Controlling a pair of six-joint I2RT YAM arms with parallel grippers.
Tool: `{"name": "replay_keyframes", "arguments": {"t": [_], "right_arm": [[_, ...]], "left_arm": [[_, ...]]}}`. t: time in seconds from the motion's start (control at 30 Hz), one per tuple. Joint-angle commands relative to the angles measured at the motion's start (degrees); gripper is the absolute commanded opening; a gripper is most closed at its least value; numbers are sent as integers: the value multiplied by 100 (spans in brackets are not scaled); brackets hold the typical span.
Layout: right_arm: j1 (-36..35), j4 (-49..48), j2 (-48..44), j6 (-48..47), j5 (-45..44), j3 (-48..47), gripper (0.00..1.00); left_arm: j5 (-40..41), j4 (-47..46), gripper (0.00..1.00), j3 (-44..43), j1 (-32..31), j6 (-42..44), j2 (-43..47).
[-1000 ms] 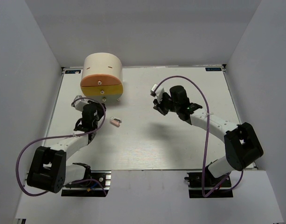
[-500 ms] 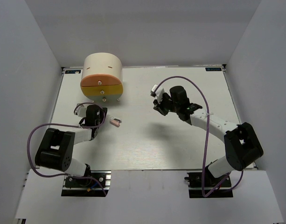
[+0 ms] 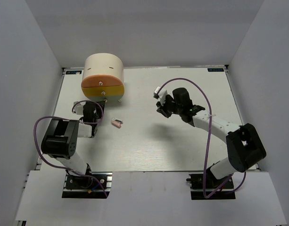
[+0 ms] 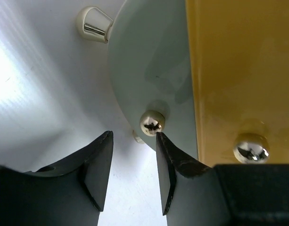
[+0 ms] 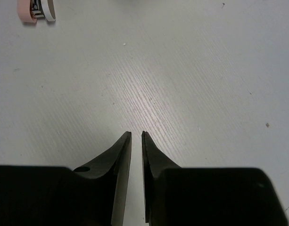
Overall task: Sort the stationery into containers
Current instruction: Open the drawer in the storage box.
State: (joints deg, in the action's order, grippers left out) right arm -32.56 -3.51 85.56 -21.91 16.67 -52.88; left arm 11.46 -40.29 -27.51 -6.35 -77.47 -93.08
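Observation:
The cream cylindrical unit [image 3: 104, 66] stands at the far left, with an orange drawer [image 3: 94, 83] above a yellow drawer [image 3: 111, 92]. My left gripper [image 3: 91, 106] is open just in front of its base. In the left wrist view the yellow drawer [image 4: 229, 66] fills the right side, and the gripper [image 4: 134, 136] has its right fingertip beside a small shiny knob [image 4: 152, 122] on the pale bottom part [image 4: 149, 56]. The tiny pink-and-white piece [image 3: 117, 124] lies on the table right of the left arm and shows in the right wrist view [image 5: 37, 9]. My right gripper [image 3: 161, 105] [image 5: 136, 134] is shut and empty above the bare table. No highlighters or white sticks show.
The yellow drawer's own knob [image 4: 250, 147] sits behind my right finger. Another shiny knob [image 4: 94, 19] pokes from under the unit. White walls close in the table [image 3: 182, 141] on the left, back and right.
My left arm has folded in and its gripper has moved up the table to the foot of the drawer unit. The right arm has hardly moved.

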Motion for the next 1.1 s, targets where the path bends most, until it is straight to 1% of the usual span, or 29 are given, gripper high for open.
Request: {"name": "replay_keyframes", "arguments": {"t": [0.0,0.03,0.3,0.53,0.63,0.93,1.03,1.07], "right_arm": [[65,-159,-74,-59,12,15,21],[65,-142,-57,-50,12,6,21],[109,-141,-13,-50,30,-20,21],[109,-115,40,-59,30,-81,21],[100,-89,49,-59,30,-91,21],[109,-71,31,-59,30,-82,21],[118,-54,31,-68,21,-82,21],[118,-53,22,-68,21,-91,21]], "left_arm": [[-381,-506,52,-246,72,-31,-184],[-451,-584,50,-246,72,-31,-237],[-452,-1243,50,-246,125,-31,-466],[-452,-1366,50,-246,125,-31,-694],[-452,-1420,48,-246,125,-31,-755],[-399,-1481,48,-307,125,-84,-923],[-399,-1534,44,-308,125,-84,-975],[-399,-1534,40,-308,125,-84,-975]]}}
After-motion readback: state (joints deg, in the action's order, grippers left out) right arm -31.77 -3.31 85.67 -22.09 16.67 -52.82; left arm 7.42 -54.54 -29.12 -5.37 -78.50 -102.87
